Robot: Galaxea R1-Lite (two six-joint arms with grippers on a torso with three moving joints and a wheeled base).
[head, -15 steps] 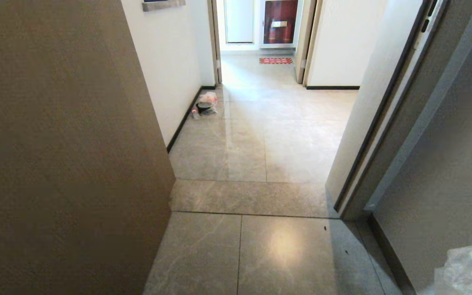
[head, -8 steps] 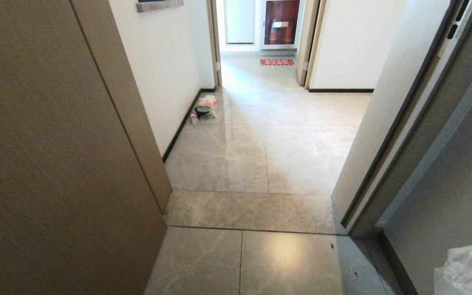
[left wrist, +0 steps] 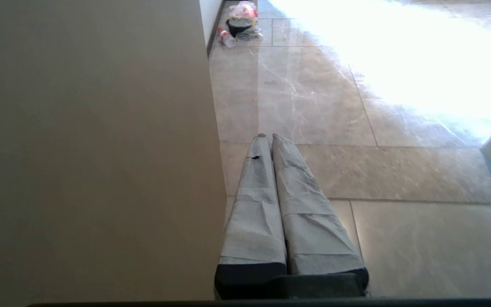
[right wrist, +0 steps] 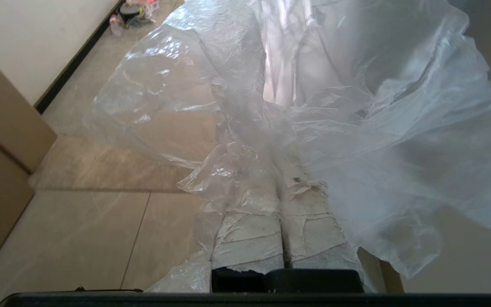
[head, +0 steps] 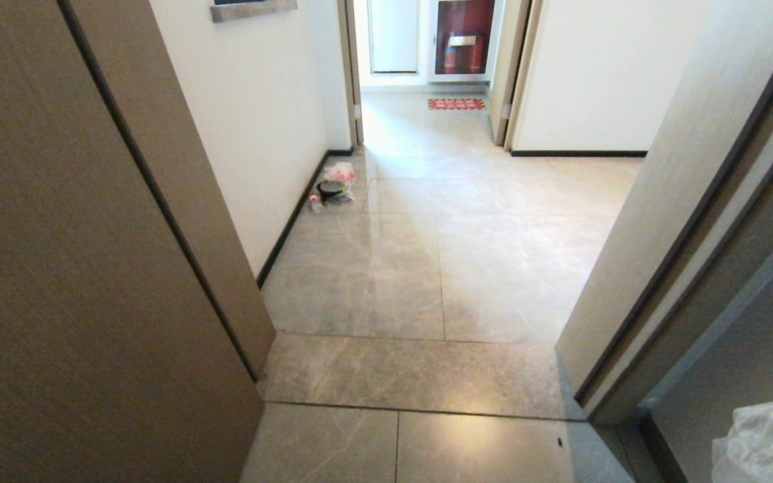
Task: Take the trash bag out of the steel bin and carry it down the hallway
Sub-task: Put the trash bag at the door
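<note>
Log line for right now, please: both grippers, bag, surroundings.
right gripper: shut on trash bag | left gripper: shut, empty | steel bin: not in view | hallway: ahead through doorway

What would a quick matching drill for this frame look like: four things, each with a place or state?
Things:
1. trash bag
2. left gripper
3. red floor mat
4. litter pile

Places or states:
A. flat on the tiles at the far end of the hallway
B. shut and empty, beside the brown door panel
C. on the floor against the white wall
D. clamped in the shut right gripper, billowing out ahead of it

Pairs: 1-D, 2-B, 3-A, 4-C
</note>
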